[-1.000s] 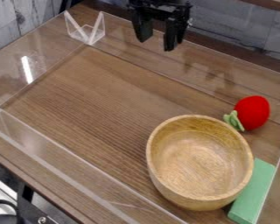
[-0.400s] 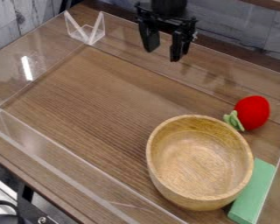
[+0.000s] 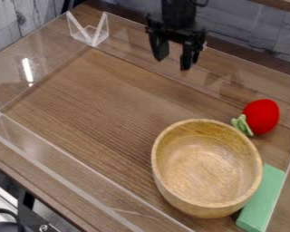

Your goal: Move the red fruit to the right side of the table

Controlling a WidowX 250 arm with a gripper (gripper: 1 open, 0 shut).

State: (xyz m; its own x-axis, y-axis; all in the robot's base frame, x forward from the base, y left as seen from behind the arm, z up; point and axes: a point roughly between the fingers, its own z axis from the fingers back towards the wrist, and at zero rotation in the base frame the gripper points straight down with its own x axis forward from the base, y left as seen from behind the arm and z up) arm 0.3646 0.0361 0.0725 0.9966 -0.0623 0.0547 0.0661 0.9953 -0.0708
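Note:
The red fruit [image 3: 260, 115], small and round with a green leafy tip on its left, rests on the brown wood-grain table [image 3: 105, 100] near the right edge, just beyond the bowl. My gripper [image 3: 173, 58] hangs at the back of the table, pointing down, with its two black fingers apart and nothing between them. It is well to the upper left of the fruit and not touching it.
A round light wooden bowl [image 3: 208, 167] stands at the front right. A flat pale-green block [image 3: 264, 201] lies by the bowl's right side. Low clear acrylic walls [image 3: 44, 145] edge the table, with a clear bracket [image 3: 87, 30] at the back left.
The gripper has come down and slightly to the right over the back of the table, still open. The fruit, bowl and block have not moved.

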